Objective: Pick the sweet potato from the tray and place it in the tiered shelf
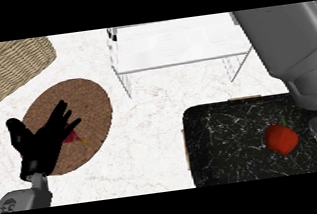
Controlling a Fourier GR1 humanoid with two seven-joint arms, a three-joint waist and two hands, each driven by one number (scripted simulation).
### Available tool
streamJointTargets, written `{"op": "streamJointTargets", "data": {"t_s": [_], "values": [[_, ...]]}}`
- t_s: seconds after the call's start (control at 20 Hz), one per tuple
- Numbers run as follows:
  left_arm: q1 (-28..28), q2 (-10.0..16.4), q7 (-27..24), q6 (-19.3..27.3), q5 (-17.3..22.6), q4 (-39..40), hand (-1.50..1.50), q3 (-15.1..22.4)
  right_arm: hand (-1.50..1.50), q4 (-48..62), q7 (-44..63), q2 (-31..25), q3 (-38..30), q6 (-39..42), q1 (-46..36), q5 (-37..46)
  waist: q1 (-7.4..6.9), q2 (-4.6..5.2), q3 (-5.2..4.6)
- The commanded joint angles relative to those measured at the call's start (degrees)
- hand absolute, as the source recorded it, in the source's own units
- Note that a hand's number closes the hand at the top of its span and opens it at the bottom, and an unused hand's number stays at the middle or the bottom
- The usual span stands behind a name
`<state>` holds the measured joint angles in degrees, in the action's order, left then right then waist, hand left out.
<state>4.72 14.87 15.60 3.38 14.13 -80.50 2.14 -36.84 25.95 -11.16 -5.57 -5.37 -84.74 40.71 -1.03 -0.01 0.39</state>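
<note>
- At 4 o'clock in the head view: sweet potato (281, 139), red-orange with a small dark green tip pointing toward 12, lying on its own in the right half of the tray.
- Beneath it, filling the 4 to 5 o'clock area: black tray (225, 140) with pale marble veining, flat on the white counter (153, 130).
- At 12 to 1 o'clock: tiered shelf (175, 43), white with thin wire legs, well apart from the sweet potato, with bare counter between its legs and the tray.
- At 9 o'clock: left hand (43, 142), black, fingers spread and relaxed, pointing up toward 1 o'clock, holding nothing, showing above a brown round mat (82, 101).
- Just beside those fingers, on the mat: a small red and yellow thing (72, 137), partly hidden and too small to identify.
- At 10 to 11 o'clock: wicker basket (3, 69), cut off by the view's edge.
- From 1 down to 4 o'clock: grey right forearm (295, 45), covering the tray's right edge, close to the sweet potato yet apart from it; right hand out of sight.
</note>
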Motion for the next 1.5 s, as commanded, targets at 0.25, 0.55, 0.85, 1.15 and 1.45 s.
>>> {"op": "streamJointTargets", "data": {"t_s": [0.25,0.55,0.85,1.15,1.45], "values": [[-1.76,0.2,1.94,0.76,-1.1,1.68,0.0,-0.4,-1.5,-1.39,-0.68,1.03,-9.79,-7.52,-1.48,-8.43,0.05,0.22,-0.39],[-5.39,1.51,1.45,-1.09,-0.54,-0.41,0.0,-0.91,-1.5,-2.59,-1.17,-0.29,-15.97,-10.56,-1.5,-14.39,-0.19,0.14,-0.38],[-4.57,-0.92,-1.21,-0.18,-1.99,2.59,0.0,-0.26,-1.5,-4.8,-1.25,-3.08,-16.05,-19.38,-0.01,-11.62,0.71,0.14,-0.43],[-2.22,0.5,2.33,0.71,-0.86,2.12,0.0,-2.74,-1.5,-7.78,3.02,-12.21,-19.95,-20.75,2.14,-12.25,1.73,-0.21,-0.37],[-3.38,-0.3,1.78,0.11,-0.84,0.48,0.0,-2.26,-1.5,-14.78,3.67,-17.46,-24.32,-14.0,9.56,-19.44,1.69,-0.22,-0.35]]}}
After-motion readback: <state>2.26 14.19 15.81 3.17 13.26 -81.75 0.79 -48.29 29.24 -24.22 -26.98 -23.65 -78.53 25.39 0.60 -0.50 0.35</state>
